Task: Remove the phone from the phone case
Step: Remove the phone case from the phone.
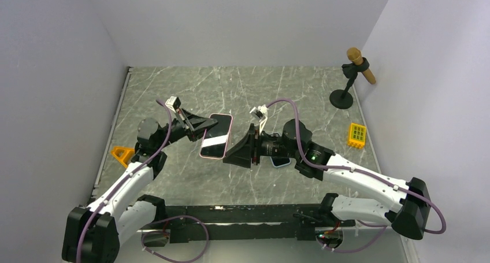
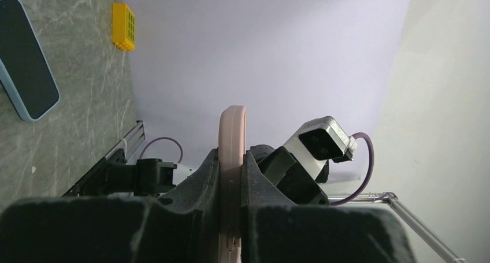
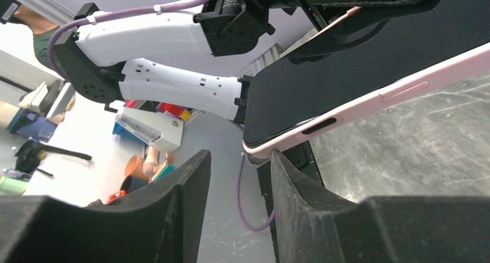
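A phone (image 1: 214,138) with a black screen sits in a pink phone case (image 1: 229,126), held tilted above the table. My left gripper (image 1: 208,126) is shut on the case's left long edge. In the left wrist view the pink rim (image 2: 232,124) stands upright, clamped between both pads of that gripper (image 2: 232,162). My right gripper (image 1: 229,156) is open at the phone's lower corner. In the right wrist view the case (image 3: 370,98) with the phone's dark screen (image 3: 358,60) hangs just above that gripper (image 3: 240,156), and its right fingertip (image 3: 277,159) touches the underside of the case's corner.
A second phone in a light blue case (image 1: 281,162) lies on the marble table under my right arm, also seen as the blue-cased phone (image 2: 23,60). A yellow block (image 1: 357,135), a microphone on a stand (image 1: 349,81) and an orange piece (image 1: 122,155) stand near the walls.
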You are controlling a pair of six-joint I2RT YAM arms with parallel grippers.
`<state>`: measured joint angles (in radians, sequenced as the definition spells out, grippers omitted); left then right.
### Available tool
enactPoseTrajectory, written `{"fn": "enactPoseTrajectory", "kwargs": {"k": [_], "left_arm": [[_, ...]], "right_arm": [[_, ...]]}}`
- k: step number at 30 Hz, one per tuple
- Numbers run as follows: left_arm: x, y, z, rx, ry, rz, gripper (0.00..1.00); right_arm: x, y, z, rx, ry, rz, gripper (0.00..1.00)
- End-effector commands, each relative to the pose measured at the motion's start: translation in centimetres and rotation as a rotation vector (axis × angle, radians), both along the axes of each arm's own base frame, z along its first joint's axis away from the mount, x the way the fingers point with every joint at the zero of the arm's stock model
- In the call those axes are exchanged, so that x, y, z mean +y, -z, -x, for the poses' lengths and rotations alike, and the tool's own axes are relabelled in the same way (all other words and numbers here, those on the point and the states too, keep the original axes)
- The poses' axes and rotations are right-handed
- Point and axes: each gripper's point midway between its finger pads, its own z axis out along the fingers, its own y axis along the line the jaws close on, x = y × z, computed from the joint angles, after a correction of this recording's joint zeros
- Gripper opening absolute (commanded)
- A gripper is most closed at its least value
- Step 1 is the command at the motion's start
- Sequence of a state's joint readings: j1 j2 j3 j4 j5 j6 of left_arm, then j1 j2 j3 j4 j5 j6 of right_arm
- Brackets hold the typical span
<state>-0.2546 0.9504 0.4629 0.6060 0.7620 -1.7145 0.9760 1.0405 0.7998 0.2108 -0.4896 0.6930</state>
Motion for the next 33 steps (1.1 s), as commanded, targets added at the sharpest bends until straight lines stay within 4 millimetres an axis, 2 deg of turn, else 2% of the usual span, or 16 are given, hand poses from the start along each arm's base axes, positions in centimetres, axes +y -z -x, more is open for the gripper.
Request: {"fn": "enactPoseTrajectory", "kwargs": {"k": [1,6,15,21,25,28,33], "left_arm": [[0.2,-3.1,0.9,-0.082,0.004,0.054,0.0],[0.2,-3.5,1.0,-0.088,-0.001,0.058,0.0],[0.2,-3.0,0.6,-0.083,-0.012,0.052,0.0],[0.2,-2.8,0.4,-0.085,-0.014,0.045,0.0],[0.2,-2.8,0.5,-0.084,-0.014,0.042,0.0],[0.3,-3.1,0.6,-0.095,-0.019,0.033,0.0],[0.3,-3.2,0.6,-0.093,-0.025,0.025,0.0]], "right_arm": [[0.5,-2.7,-0.1,-0.039,-0.003,-0.093,0.44],[-0.1,-1.8,-0.3,-0.011,0.035,-0.077,0.46],[0.1,-0.6,0.0,0.052,0.038,-0.08,0.46],[-0.2,-0.2,-0.1,0.069,0.062,-0.087,0.46],[-0.5,0.7,-0.5,0.115,0.101,-0.062,0.48],[-0.8,0.1,0.0,0.106,0.079,-0.112,0.49],[0.1,-1.5,1.2,0.061,-0.026,-0.182,0.46]]}}
